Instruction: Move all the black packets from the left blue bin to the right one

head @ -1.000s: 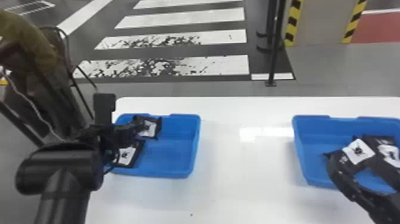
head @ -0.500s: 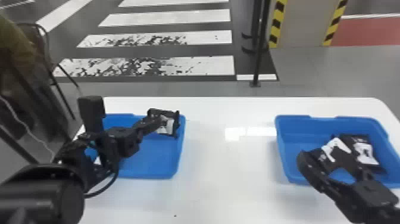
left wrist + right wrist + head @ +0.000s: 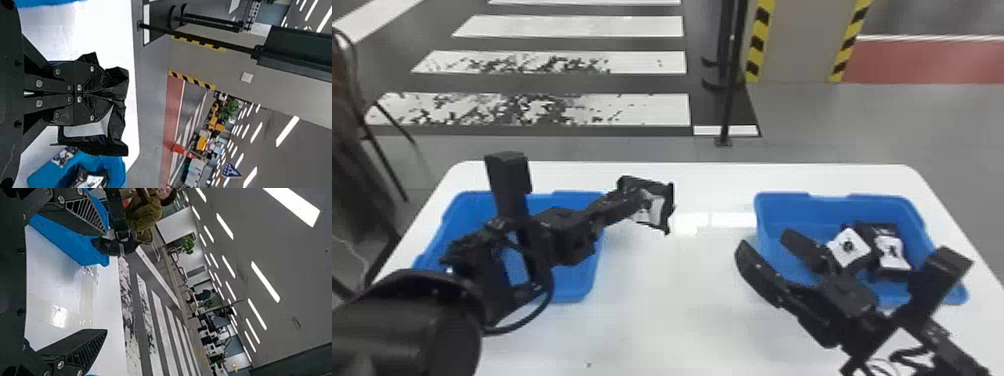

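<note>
Swung to two o'clock of the left bin (image 3: 577, 285), one black packet (image 3: 655, 212) is pinched in the left gripper (image 3: 633, 201), likely raised to clear rims; the right gripper (image 3: 764, 240) gapes at nine o'clock of the right bin (image 3: 782, 212).

Head: above table (image 3: 672, 330), facing forward-down
Left wrist: near table, facing forward-right
Right wrist: near table, facing forward-left
Crosswalk (image 3: 569, 26): beyond table, shared by head, right wrist

A crumpled black plastic packet (image 3: 656, 211) with a white, dark-marked label is at the flat-fingered black left gripper (image 3: 631, 201); a rectangular solid-blue plastic bin (image 3: 782, 206) is by the flat-fingered black right gripper (image 3: 765, 245).
</note>
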{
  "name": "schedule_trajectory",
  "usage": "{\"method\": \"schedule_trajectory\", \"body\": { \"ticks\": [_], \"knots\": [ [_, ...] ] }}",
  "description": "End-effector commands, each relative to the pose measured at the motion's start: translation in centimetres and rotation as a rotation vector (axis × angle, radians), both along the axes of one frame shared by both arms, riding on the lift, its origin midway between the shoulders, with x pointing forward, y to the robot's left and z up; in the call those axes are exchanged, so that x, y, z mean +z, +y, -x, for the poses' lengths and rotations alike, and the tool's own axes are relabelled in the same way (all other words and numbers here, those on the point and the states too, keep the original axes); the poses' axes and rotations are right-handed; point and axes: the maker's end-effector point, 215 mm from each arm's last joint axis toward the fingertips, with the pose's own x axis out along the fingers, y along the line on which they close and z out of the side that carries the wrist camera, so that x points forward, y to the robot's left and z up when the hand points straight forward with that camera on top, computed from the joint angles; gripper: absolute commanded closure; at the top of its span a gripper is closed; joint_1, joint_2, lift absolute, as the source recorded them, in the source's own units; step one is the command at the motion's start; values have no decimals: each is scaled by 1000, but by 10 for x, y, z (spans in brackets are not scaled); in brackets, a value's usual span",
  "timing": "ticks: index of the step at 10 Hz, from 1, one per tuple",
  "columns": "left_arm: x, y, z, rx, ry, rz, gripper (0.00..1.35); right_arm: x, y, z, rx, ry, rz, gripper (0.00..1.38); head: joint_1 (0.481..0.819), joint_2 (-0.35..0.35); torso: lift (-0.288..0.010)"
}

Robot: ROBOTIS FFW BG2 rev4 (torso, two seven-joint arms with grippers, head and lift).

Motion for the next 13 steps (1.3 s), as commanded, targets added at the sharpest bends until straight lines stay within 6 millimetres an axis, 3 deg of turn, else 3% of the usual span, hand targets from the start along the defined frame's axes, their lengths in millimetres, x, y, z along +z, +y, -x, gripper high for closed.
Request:
{"method": "schedule_trajectory", "body": {
  "ticks": [1,3,7,8,9,10,11,13],
  "knots": [
    [4,-30,7,-62,1,20,1208,5,19,-3,44,-5,-24,150,695,0,-140],
    [0,-59,20,-124,23,38,1208,4,36,-8,88,1,-43,153,695,-15,-140],
    [-3,-75,27,-161,34,48,1208,7,61,-17,152,-3,-44,205,695,-19,-140],
    [-4,-80,30,-170,39,54,1208,-2,61,-22,153,13,-41,352,695,-17,-140],
    [-3,-81,30,-174,38,56,1208,-13,60,-26,158,44,-38,591,695,-20,-140],
    [-2,-81,30,-175,35,57,1208,-13,56,-31,151,47,-45,841,695,-25,-140],
    [-2,-80,30,-172,35,56,1208,-11,54,-32,143,43,-59,1200,695,-28,-140],
    [-4,-77,30,-166,39,58,1208,-11,47,-34,119,27,-95,1282,695,-35,-140]
  ]
}}
